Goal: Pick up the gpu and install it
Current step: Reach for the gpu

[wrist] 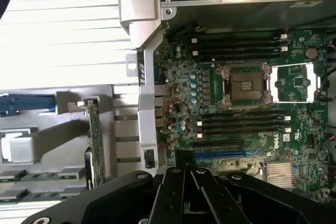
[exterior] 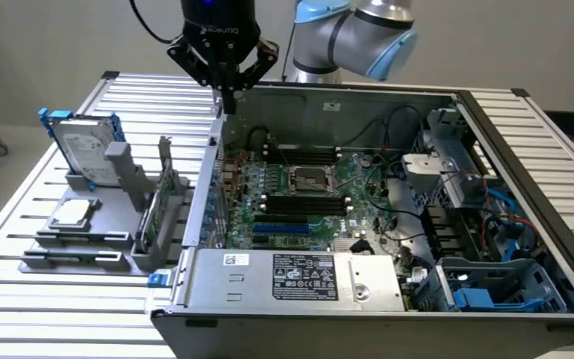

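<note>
The gpu stands on its long edge in a grey holder beside the open computer case, green board showing. In the wrist view the gpu appears edge-on next to the case wall. My gripper hangs high above the case's far corner, toward the exterior view's left, well apart from the gpu. Its fingers are pressed together with nothing between them. The motherboard lies inside the case with a blue slot and a bare CPU socket.
A silver hard drive in a blue frame and a small square CPU chip sit on the same holder. The case wall separates holder and motherboard. A power supply and cables crowd the case's near and right sides.
</note>
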